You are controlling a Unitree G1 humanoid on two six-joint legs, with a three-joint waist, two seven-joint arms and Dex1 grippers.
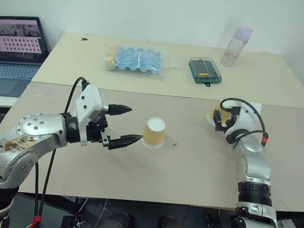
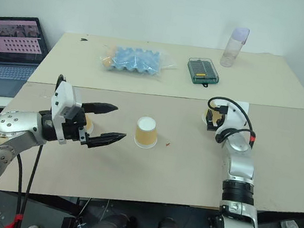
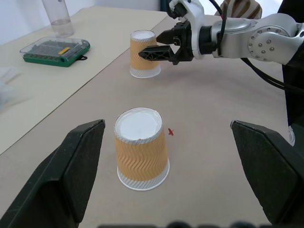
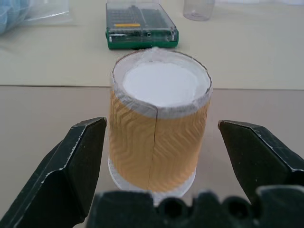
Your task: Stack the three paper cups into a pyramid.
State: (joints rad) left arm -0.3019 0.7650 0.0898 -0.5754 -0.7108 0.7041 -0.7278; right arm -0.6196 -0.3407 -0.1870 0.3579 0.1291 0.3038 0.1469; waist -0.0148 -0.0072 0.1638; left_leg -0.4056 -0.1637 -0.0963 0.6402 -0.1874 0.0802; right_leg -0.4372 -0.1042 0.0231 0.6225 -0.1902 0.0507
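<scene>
One paper cup (image 1: 154,132) stands upside down mid-table, with yellow-orange sides and its white base up. My left gripper (image 1: 134,124) is open just left of it, and in the left wrist view the cup (image 3: 141,149) stands ahead, apart from the fingers. A second upside-down cup (image 4: 159,123) stands between the wide-open fingers of my right gripper (image 4: 161,124), at the right of the table (image 1: 220,113); I cannot tell whether they touch it. An orange sliver (image 2: 87,121) peeks from behind my left hand, seemingly a third cup, mostly hidden.
On the far table stand a clear plastic bottle (image 1: 236,45), a green tool case (image 1: 204,70) and a blue egg tray in a bag (image 1: 136,59). An open laptop (image 1: 14,46) sits at the far left. A tiny red mark (image 1: 175,145) lies beside the middle cup.
</scene>
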